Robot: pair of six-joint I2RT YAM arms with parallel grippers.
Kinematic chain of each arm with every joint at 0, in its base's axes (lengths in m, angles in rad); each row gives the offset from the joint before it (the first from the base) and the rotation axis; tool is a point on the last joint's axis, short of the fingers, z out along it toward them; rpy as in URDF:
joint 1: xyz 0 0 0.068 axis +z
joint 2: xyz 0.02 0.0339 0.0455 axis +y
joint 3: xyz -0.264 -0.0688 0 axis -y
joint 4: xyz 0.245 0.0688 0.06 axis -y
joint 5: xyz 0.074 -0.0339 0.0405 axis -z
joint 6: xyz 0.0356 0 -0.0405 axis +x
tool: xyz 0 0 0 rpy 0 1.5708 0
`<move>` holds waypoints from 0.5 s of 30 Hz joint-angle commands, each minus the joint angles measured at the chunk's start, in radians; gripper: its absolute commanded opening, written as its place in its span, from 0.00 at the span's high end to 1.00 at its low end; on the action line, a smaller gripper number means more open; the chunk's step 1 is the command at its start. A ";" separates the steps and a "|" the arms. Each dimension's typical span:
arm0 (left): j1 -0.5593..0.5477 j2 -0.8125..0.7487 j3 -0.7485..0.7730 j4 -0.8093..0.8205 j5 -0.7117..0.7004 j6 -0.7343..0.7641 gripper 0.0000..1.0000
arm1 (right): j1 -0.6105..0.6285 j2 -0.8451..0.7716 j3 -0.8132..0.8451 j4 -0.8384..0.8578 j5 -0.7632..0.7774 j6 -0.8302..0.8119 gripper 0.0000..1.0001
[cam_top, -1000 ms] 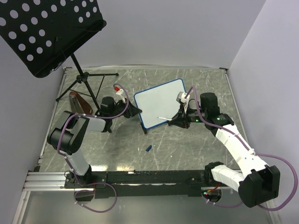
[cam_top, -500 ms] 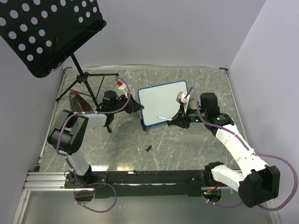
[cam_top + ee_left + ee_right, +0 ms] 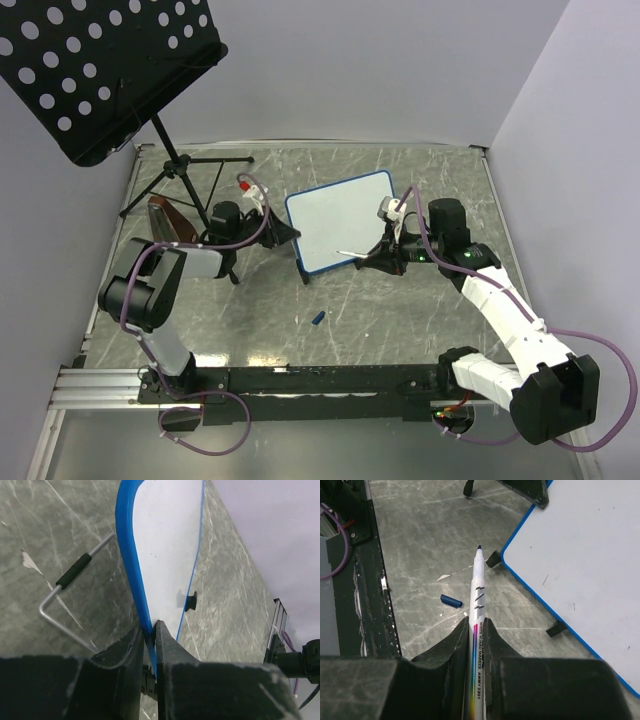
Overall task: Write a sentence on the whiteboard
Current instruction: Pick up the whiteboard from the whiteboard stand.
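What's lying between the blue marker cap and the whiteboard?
Nothing: the top external view shows only bare table between the cap and the whiteboard's near edge.

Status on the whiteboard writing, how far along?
Done: marker uncapped, its cap lying on the table; left claw clamped on the whiteboard frame, right claw gripping the marker. In hand: tip poised beside the board, not touching. Left: all the writing; the board face shows no words.

the whiteboard (image 3: 340,218) has a smooth white face and blue plastic frame; the marker (image 3: 477,587) is glossy plastic; the table (image 3: 400,320) looks like scuffed grey stone.
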 commanded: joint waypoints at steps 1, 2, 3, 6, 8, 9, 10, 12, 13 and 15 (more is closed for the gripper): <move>0.025 -0.083 0.043 0.018 0.029 0.023 0.99 | -0.009 -0.016 0.033 0.019 -0.020 -0.021 1.00; 0.027 -0.089 0.069 -0.006 0.032 0.041 0.99 | -0.008 -0.018 0.033 0.020 -0.020 -0.021 1.00; 0.028 -0.091 0.080 -0.024 0.036 0.050 0.99 | -0.009 -0.016 0.033 0.020 -0.019 -0.021 1.00; 0.044 -0.080 0.099 -0.059 0.059 0.067 0.99 | -0.008 -0.019 0.032 0.019 -0.017 -0.021 1.00; 0.059 -0.069 0.096 -0.064 0.074 0.078 0.98 | -0.009 -0.021 0.030 0.020 -0.017 -0.022 1.00; 0.064 -0.066 0.094 -0.067 0.078 0.084 0.99 | -0.009 -0.022 0.030 0.020 -0.017 -0.021 1.00; 0.068 -0.057 0.090 -0.070 0.084 0.087 0.99 | -0.009 -0.022 0.030 0.020 -0.017 -0.022 1.00; 0.076 -0.046 0.088 -0.069 0.088 0.090 0.99 | -0.009 -0.019 0.030 0.019 -0.019 -0.022 1.00; 0.074 -0.034 0.092 -0.069 0.088 0.092 0.99 | -0.008 -0.018 0.032 0.019 -0.020 -0.021 1.00; 0.073 -0.016 0.093 -0.027 0.096 0.064 0.99 | -0.009 -0.015 0.033 0.014 -0.019 -0.022 1.00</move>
